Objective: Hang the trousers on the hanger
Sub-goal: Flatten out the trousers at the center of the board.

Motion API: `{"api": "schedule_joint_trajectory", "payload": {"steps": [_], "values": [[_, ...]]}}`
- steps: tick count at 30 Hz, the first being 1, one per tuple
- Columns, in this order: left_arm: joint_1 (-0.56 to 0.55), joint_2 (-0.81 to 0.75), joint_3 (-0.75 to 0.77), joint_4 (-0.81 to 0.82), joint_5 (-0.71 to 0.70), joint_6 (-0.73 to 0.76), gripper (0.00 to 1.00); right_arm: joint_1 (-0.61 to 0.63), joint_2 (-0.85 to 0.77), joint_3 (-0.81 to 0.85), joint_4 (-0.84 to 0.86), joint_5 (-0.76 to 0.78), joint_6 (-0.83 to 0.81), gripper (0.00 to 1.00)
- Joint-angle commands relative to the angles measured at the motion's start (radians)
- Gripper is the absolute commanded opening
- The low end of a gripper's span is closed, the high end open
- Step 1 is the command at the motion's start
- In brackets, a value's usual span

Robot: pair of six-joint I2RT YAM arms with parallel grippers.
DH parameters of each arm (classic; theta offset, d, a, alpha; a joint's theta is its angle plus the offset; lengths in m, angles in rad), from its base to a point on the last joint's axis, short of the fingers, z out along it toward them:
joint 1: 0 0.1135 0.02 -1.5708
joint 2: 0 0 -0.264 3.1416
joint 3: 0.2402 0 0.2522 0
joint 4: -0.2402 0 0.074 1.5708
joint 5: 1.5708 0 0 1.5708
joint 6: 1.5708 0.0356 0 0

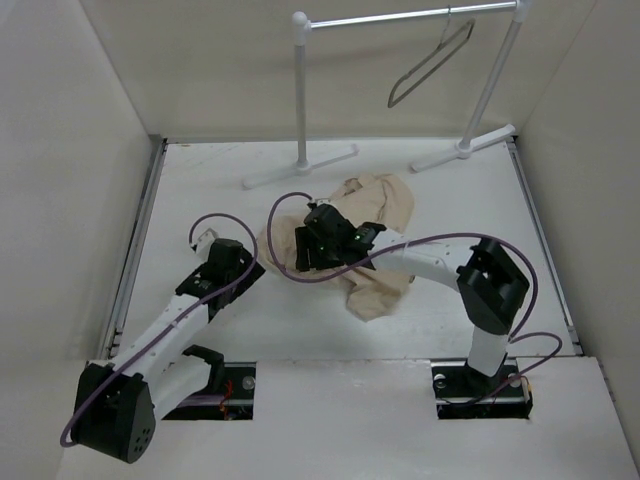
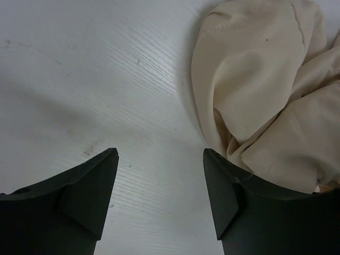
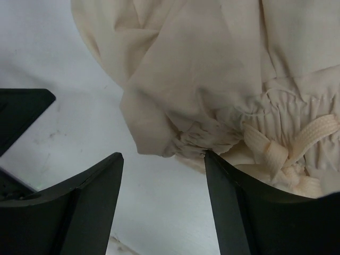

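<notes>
The beige trousers lie crumpled on the white table, mid-field. The grey hanger hangs from the rail of the white rack at the back right. My right gripper is open at the trousers' left edge. In the right wrist view its right finger touches the gathered waistband beside the drawstring bow, with only table between the jaws. My left gripper is open and empty left of the cloth. In the left wrist view the trousers lie just past its right finger.
The white tubular rack stands at the back with its feet on the table. Beige walls close in the left, back and right sides. A dark part shows at the left edge of the right wrist view.
</notes>
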Motion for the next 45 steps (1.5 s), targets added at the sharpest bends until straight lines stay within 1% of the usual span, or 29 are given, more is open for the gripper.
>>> {"api": "schedule_joint_trajectory", "payload": {"steps": [1, 2, 4, 6, 7, 8, 13, 18, 19, 20, 21, 22, 23, 24, 25, 26, 27, 28, 29, 30, 32, 34, 35, 36, 37, 39, 42, 44, 45], "values": [[-0.019, 0.086, -0.031, 0.143, 0.055, -0.058, 0.63, -0.02, 0.025, 0.08, 0.033, 0.113, -0.016, 0.66], [-0.02, 0.1, -0.031, 0.154, 0.056, -0.062, 0.63, -0.025, 0.03, 0.081, 0.027, 0.131, -0.019, 0.65], [-0.025, 0.142, -0.036, 0.205, 0.059, -0.073, 0.64, -0.039, 0.051, 0.09, 0.015, 0.151, -0.045, 0.55], [-0.026, 0.193, -0.033, 0.258, 0.076, -0.087, 0.64, -0.054, 0.067, 0.103, -0.023, 0.174, -0.059, 0.23], [-0.028, 0.218, -0.025, 0.28, 0.084, -0.092, 0.64, -0.06, 0.038, 0.097, -0.033, 0.199, -0.052, 0.16], [-0.031, 0.233, -0.02, 0.294, 0.087, -0.095, 0.64, -0.062, 0.006, 0.086, -0.031, 0.22, -0.054, 0.14], [-0.094, 0.365, 0.02, 0.392, 0.096, -0.13, 0.64, -0.092, -0.152, 0.055, -0.07, 0.251, -0.091, 0.13], [-0.146, 0.492, 0.063, 0.545, 0.096, -0.171, 0.69, -0.128, -0.287, 0.025, -0.117, 0.208, -0.089, 0.13], [-0.157, 0.533, 0.084, 0.586, 0.095, -0.174, 0.7, -0.134, -0.316, 0.02, -0.132, 0.196, -0.086, 0.13], [-0.163, 0.602, 0.119, 0.626, 0.095, -0.174, 0.68, -0.138, -0.355, 0.018, -0.151, 0.194, -0.082, 0.12], [-0.166, 0.635, 0.135, 0.639, 0.092, -0.173, 0.64, -0.14, -0.369, 0.018, -0.155, 0.196, -0.082, 0.12], [-0.168, 0.684, 0.159, 0.656, 0.09, -0.171, 0.53, -0.144, -0.392, 0.02, -0.165, 0.2, -0.082, 0.12], [-0.155, 0.749, 0.19, 0.683, 0.09, -0.171, 0.28, -0.158, -0.434, 0.035, -0.188, 0.202, -0.082, 0.12], [-0.149, 0.768, 0.201, 0.693, 0.095, -0.173, 0.17, -0.163, -0.447, 0.041, -0.194, 0.202, -0.083, 0.12], [-0.131, 0.775, 0.214, 0.687, 0.099, -0.173, 0.07, -0.172, -0.47, 0.05, -0.208, 0.202, -0.088, 0.11], [-0.1, 0.752, 0.221, 0.674, 0.111, -0.174, 0.03, -0.183, -0.493, 0.061, -0.221, 0.199, -0.094, 0.11], [-0.064, 0.689, 0.224, 0.655, 0.113, -0.173, 0.02, -0.198, -0.52, 0.072, -0.24, 0.194, -0.1, 0.11], [-0.012, 0.598, 0.236, 0.616, 0.107, -0.162, 0.02, -0.215, -0.549, 0.08, -0.26, 0.193, -0.108, 0.11], [0.08, 0.469, 0.291, 0.525, 0.104, -0.132, 0.02, -0.245, -0.594, 0.089, -0.28, 0.19, -0.124, 0.11], [0.12, 0.43, 0.331, 0.483, 0.11, -0.115, 0.02, -0.259, -0.608, 0.095, -0.286, 0.188, -0.131, 0.11], [0.235, 0.37, 0.529, 0.354, 0.157, -0.07, 0.02, -0.321, -0.652, 0.164, -0.309, 0.171, -0.161, 0.1], [0.291, 0.385, 0.752, 0.267, 0.223, -0.046, 0.02, -0.35, -0.666, 0.285, -0.339, 0.159, -0.181, 0.1], [0.303, 0.393, 0.818, 0.24, 0.234, -0.04, 0.02, -0.353, -0.668, 0.329, -0.349, 0.159, -0.189, 0.1], [0.322, 0.408, 0.937, 0.196, 0.248, -0.032, 0.02, -0.353, -0.668, 0.4, -0.366, 0.162, -0.198, 0.1], [0.332, 0.419, 1.008, 0.17, 0.253, -0.026, 0.02, -0.35, -0.665, 0.479, -0.385, 0.168, -0.209, 0.1], [0.369, 0.463, 1.221, 0.096, 0.263, -0.001, 0.04, -0.318, -0.668, 0.639, -0.413, 0.177, -0.227, 0.1], [0.382, 0.546, 1.359, 0.047, 0.271, 0.022, 0.06, -0.281, -0.723, 0.661, -0.401, 0.187, -0.221, 0.11], [0.379, 0.619, 1.383, 0.03, 0.274, 0.023, 0.08, -0.284, -0.784, 0.547, -0.39, 0.188, -0.204, 0.12], [0.369, 0.638, 1.386, 0.029, 0.274, 0.026, 0.09, -0.305, -0.809, 0.452, -0.386, 0.193, -0.198, 0.11]]}}
